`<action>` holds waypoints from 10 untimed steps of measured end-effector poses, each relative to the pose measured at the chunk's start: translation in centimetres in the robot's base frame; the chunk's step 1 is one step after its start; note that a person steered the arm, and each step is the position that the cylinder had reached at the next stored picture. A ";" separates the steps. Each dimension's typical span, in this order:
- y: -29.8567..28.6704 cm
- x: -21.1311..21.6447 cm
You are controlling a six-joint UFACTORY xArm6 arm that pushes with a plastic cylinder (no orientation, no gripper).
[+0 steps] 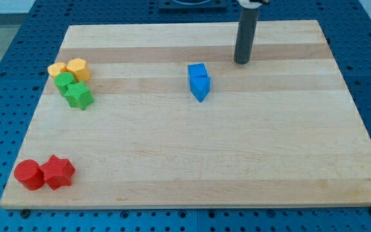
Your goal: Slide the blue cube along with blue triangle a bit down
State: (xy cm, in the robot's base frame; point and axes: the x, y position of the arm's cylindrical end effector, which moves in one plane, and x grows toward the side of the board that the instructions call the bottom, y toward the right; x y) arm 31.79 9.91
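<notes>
Blue cube touching blue triangle below it; pair located down-left of my tip, apart. Tip bare, nothing contacted.

Tip stands on bench, just up-right of blue cube, apart from it. Blue triangle touches cube's lower side. Below the pair: open wood to bench's bottom edge. Yellow and green blocks crowd far left; red pair bottom-left, well apart.
</notes>
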 end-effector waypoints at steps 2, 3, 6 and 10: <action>-6.1 0.8; -9.4 2.4; -7.1 4.2; -6.4 5.8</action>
State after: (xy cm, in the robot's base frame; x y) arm 37.63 3.53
